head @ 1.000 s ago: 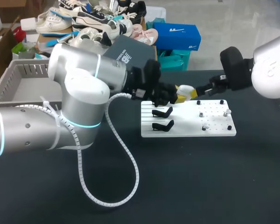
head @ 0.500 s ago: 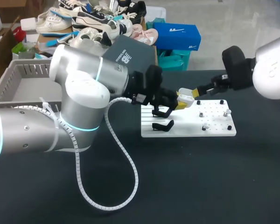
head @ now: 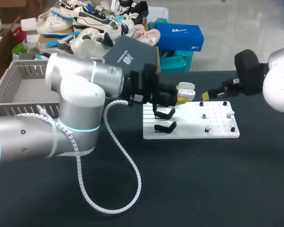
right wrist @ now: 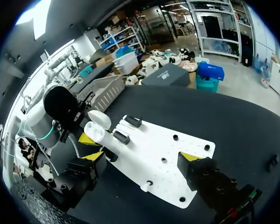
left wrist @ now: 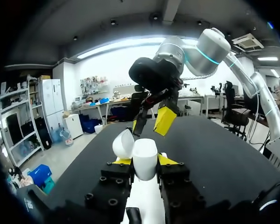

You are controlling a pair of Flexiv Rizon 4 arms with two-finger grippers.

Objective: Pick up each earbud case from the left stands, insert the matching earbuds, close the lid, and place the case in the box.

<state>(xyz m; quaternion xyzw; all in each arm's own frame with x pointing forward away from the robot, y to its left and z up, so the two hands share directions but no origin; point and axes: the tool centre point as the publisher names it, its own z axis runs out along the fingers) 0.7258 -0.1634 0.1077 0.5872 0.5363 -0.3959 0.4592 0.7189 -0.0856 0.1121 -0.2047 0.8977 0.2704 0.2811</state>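
My left gripper [head: 180, 98] is shut on a white earbud case [head: 186, 89] and holds it above the white board's [head: 191, 126] far side. In the left wrist view the case [left wrist: 144, 158] stands between the yellow tips with its lid [left wrist: 123, 143] swung open. My right gripper [head: 207, 96] hangs open just right of the case, apart from it. The left wrist view has the right gripper [left wrist: 151, 122] straight ahead of the case. Two black stands [head: 164, 113] [head: 164, 126] on the board carry nothing. Small white earbuds [head: 204, 116] [head: 230, 113] sit on pegs.
A grey slatted basket [head: 19, 85] stands at the table's far left, behind my left arm. A white spiral cable [head: 128, 165] loops from that arm onto the dark tabletop. In the right wrist view the board [right wrist: 163, 154] lies under my right gripper [right wrist: 140, 156].
My right gripper has drawn back to the right, away from the case. My left gripper dipped with the case, then rose and now holds it a little higher.
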